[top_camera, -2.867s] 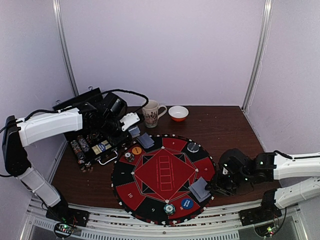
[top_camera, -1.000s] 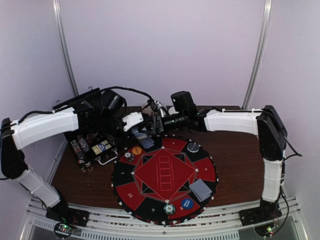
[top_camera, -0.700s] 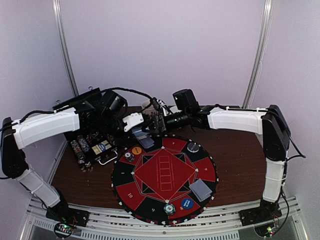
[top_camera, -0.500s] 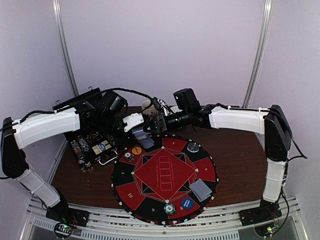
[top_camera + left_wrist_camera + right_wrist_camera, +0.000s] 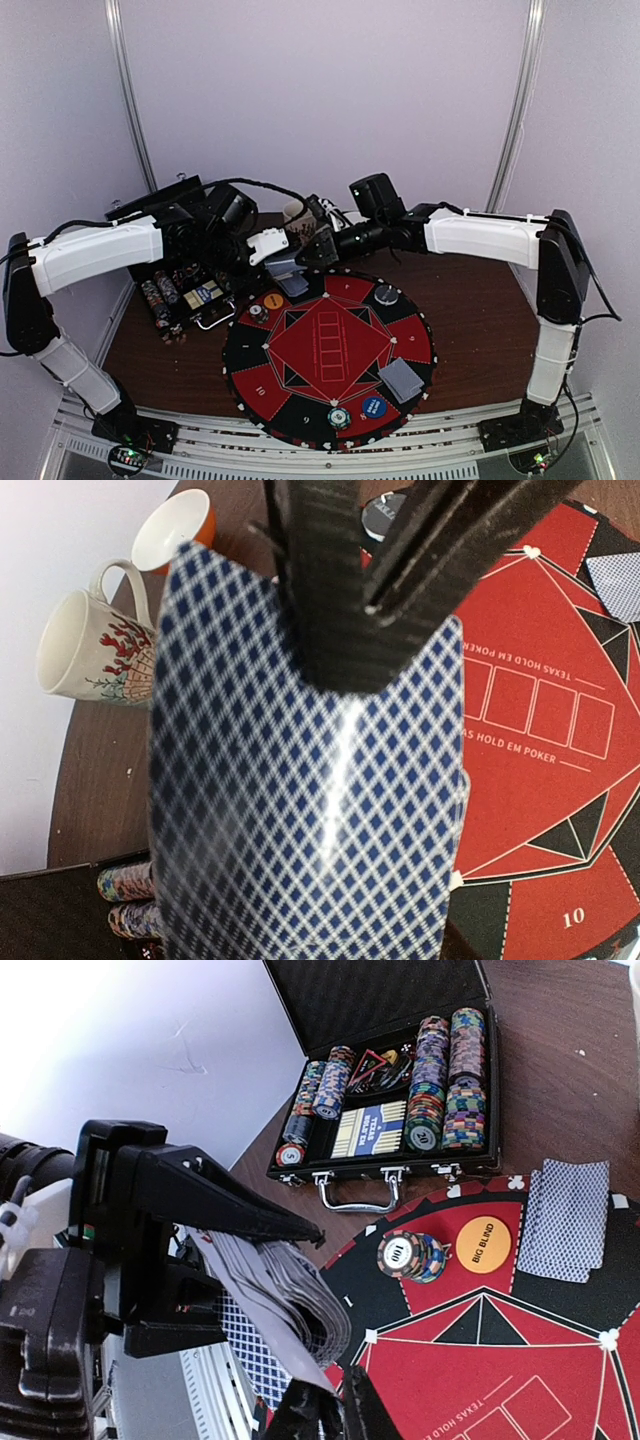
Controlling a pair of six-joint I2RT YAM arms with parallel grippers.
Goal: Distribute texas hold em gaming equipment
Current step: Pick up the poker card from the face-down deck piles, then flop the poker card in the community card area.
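My right gripper (image 5: 335, 1415) has its two fingers almost together on the lowest corner of the outermost card (image 5: 295, 1345) of the deck. I judge this card as pinched, but how firm the pinch is, I cannot tell. My left gripper (image 5: 270, 1280) is clamped on the deck (image 5: 300, 810) and holds it in the air over the far-left rim of the mat (image 5: 330, 345), with the cards a little fanned.

On the mat, at that same far-left rim, two dealt cards (image 5: 293, 285) lie face down. Just beside them, further along the left of the mat, are an orange disc (image 5: 483, 1245) and a chip stack (image 5: 408, 1255). Another pair of cards (image 5: 402, 378) lies at the near-right rim of the mat. The open case (image 5: 400, 1110) with more chips stands off the mat, to its left.

I think the step in hand is dealing: one card is to be taken from the deck for another seat. The next move calls for a straight pull along the plane of the card while the left grip does not loosen, so that only one card slides out. The neighbouring cards could come along with it.
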